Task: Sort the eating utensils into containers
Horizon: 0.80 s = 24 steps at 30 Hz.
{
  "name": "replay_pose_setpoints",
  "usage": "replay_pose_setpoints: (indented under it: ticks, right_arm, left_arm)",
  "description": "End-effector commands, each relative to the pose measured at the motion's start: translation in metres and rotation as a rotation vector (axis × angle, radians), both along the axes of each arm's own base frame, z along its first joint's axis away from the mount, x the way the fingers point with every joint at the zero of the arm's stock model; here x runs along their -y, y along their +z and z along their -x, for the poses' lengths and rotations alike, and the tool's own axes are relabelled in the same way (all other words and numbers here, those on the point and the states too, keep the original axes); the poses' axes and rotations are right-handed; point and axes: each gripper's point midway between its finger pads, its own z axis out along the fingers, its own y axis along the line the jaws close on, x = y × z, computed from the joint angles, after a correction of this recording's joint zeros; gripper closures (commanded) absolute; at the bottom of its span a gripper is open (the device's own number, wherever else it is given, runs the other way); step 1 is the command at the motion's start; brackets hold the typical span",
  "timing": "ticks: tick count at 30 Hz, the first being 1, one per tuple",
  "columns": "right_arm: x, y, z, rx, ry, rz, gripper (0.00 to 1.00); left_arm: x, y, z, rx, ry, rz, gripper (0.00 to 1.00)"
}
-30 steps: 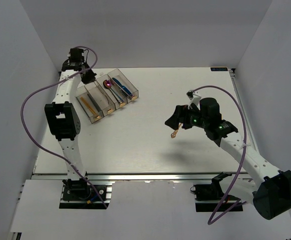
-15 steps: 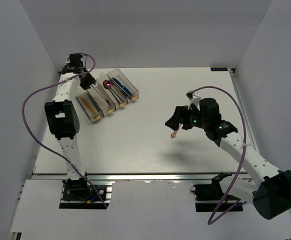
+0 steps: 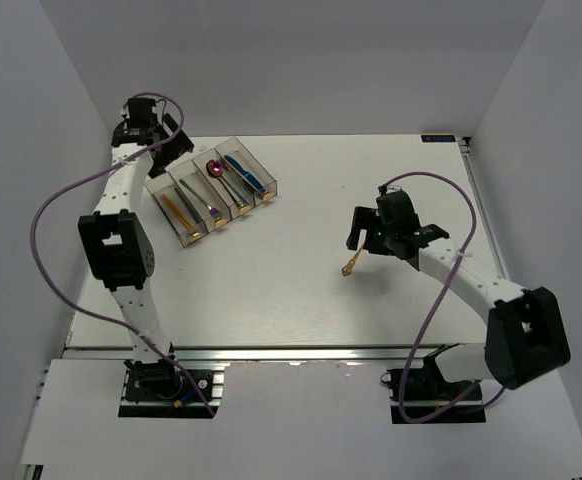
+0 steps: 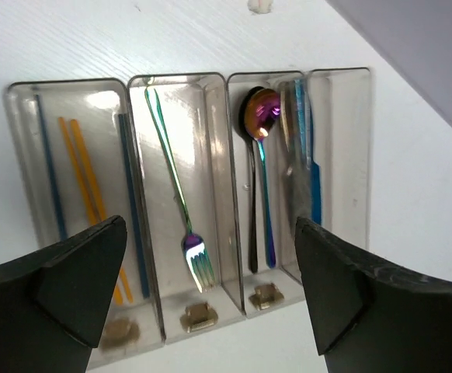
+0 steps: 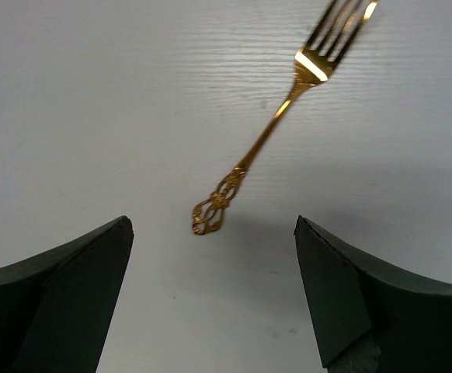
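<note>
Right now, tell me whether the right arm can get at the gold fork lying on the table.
Probably yes. The right gripper hangs open directly over the gold fork, which lies flat on the table, and nothing shows between the gripper's fingers and the fork's handle.

The gold fork (image 5: 276, 128) has curly loops on its handle; the containers (image 4: 342, 72) are clear grey; the chopsticks (image 4: 86, 183) are orange; the rainbow fork (image 4: 175, 186) shines green and purple; the spoon (image 4: 261, 115) looks purple-gold, maybe.
</note>
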Motion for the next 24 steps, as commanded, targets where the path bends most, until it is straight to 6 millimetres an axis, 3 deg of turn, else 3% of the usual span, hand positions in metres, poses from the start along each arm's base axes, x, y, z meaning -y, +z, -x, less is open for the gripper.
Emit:
replay_pose_setpoints:
  ticks: [1,3,4,6,7,8,10,11,13,14,18,19,22,24]
  right_arm:
    - [0.03,-0.003,-0.022,0.001,-0.214,0.114,0.11]
    - [0.037,-0.005,-0.031,-0.001,-0.306,0.126,0.11]
    - [0.038,-0.015,-0.033,-0.022,-0.323,0.139,0.12]
    - [0.038,-0.017,-0.038,-0.025,-0.372,0.132,0.15]
    - [0.038,-0.022,-0.041,-0.031,-0.385,0.142,0.17]
    - [0.038,-0.023,-0.043,-0.029,-0.401,0.144,0.18]
    - [0.038,-0.028,-0.049,-0.026,-0.433,0.172,0.21]
    - [0.037,-0.029,-0.05,-0.023,-0.442,0.195,0.21]
    - [0.034,-0.032,-0.057,-0.029,-0.476,0.218,0.22]
    - [0.034,-0.034,-0.058,-0.033,-0.49,0.235,0.23]
    - [0.028,-0.05,-0.066,-0.092,-0.518,0.277,0.34]
    - [0.026,-0.061,-0.067,-0.113,-0.519,0.294,0.39]
    - [0.022,-0.069,-0.073,-0.133,-0.524,0.302,0.54]
    - [0.021,-0.081,-0.071,-0.163,-0.531,0.311,0.54]
  left_arm:
    - [-0.005,0.132,0.047,0.247,0.007,-0.076,0.02]
    - [-0.006,0.143,0.068,0.279,-0.001,-0.108,0.02]
    - [-0.006,0.144,0.094,0.283,-0.003,-0.118,0.02]
    - [-0.007,0.143,0.114,0.297,-0.013,-0.148,0.02]
    - [-0.008,0.116,0.129,0.243,-0.017,-0.152,0.02]
    - [-0.007,0.127,0.147,0.285,-0.023,-0.166,0.02]
    - [-0.008,0.119,0.162,0.303,-0.006,-0.185,0.02]
    - [-0.004,0.106,0.177,0.306,-0.017,-0.189,0.02]
    - [-0.007,0.09,0.189,0.291,0.0,-0.201,0.02]
    - [-0.008,0.071,0.197,0.254,-0.003,-0.212,0.02]
    - [-0.012,0.046,0.21,0.203,-0.005,-0.238,0.02]
    - [-0.011,0.042,0.212,0.199,-0.011,-0.234,0.02]
    - [-0.004,0.031,0.215,0.198,-0.041,-0.213,0.02]
    - [-0.003,0.029,0.217,0.191,-0.05,-0.211,0.02]
